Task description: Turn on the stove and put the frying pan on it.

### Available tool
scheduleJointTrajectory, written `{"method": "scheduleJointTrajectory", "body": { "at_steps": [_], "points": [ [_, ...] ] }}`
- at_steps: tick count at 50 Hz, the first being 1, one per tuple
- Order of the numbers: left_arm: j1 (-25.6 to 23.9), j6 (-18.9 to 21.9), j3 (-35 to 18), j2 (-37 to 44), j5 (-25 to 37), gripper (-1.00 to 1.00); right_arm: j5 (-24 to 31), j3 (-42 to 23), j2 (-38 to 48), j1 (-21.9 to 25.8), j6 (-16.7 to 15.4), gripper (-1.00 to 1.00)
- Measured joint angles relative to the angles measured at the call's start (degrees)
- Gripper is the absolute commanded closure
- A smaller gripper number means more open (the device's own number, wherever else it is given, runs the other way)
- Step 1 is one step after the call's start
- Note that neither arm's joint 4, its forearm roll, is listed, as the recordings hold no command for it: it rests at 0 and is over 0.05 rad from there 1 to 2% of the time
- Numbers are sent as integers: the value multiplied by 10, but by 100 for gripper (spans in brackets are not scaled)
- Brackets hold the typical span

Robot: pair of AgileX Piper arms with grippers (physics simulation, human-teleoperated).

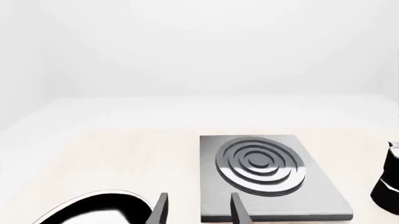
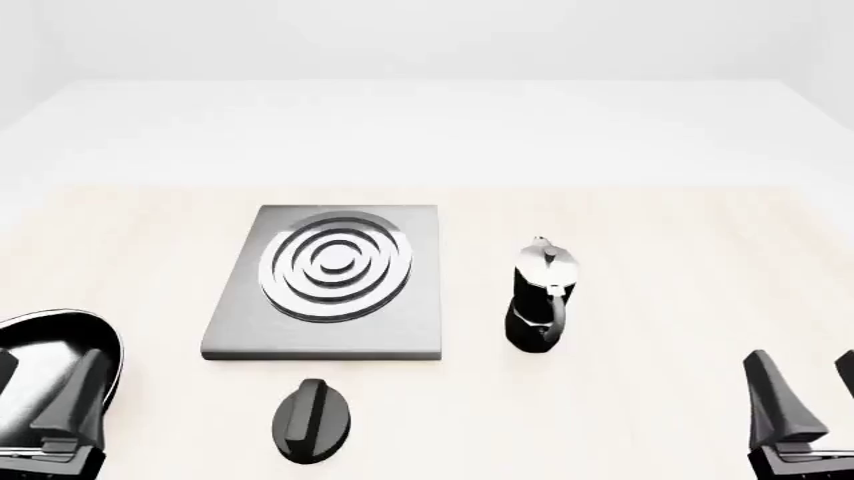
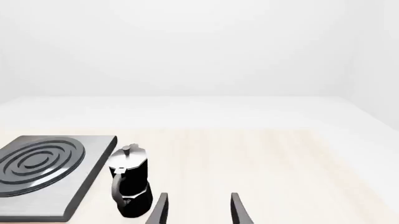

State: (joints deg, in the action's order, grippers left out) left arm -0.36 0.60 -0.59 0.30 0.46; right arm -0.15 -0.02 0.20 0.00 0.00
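The stove (image 2: 327,285) is a flat grey slab with silver burner rings, left of the table's middle; it also shows in the left wrist view (image 1: 262,172) and the right wrist view (image 3: 44,175). Its round black knob (image 2: 311,418) lies apart, in front of the slab. The frying pan (image 2: 54,365), glossy black with a silver rim, sits at the far left, cut off by the frame, and its handle is out of view. My left gripper (image 2: 40,395) hangs open over the pan's near right part (image 1: 93,207). My right gripper (image 2: 811,395) is open at the near right, holding nothing.
A black-and-silver moka pot (image 2: 541,298) stands upright just right of the stove, ahead and to the left of my right gripper (image 3: 198,212). It also shows at the edge of the left wrist view (image 1: 389,184). Beyond the wooden top lies a white surface.
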Motion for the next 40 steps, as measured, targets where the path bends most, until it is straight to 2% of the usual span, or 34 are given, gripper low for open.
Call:
{"method": "scheduleJointTrajectory", "body": {
  "at_steps": [6,14,26,33,40],
  "points": [
    [-20,7,-6,73,-40,-100,-2,0,3,0,0,-100],
    [-58,19,-20,229,-135,-100,-8,0,8,0,0,-100],
    [-121,6,-36,482,-260,-100,-18,0,19,0,0,-100],
    [-140,-3,-26,546,-276,-100,-21,0,22,0,0,-100],
    [-150,-10,-17,543,-238,-100,-22,0,23,0,0,-100]
  ]
}}
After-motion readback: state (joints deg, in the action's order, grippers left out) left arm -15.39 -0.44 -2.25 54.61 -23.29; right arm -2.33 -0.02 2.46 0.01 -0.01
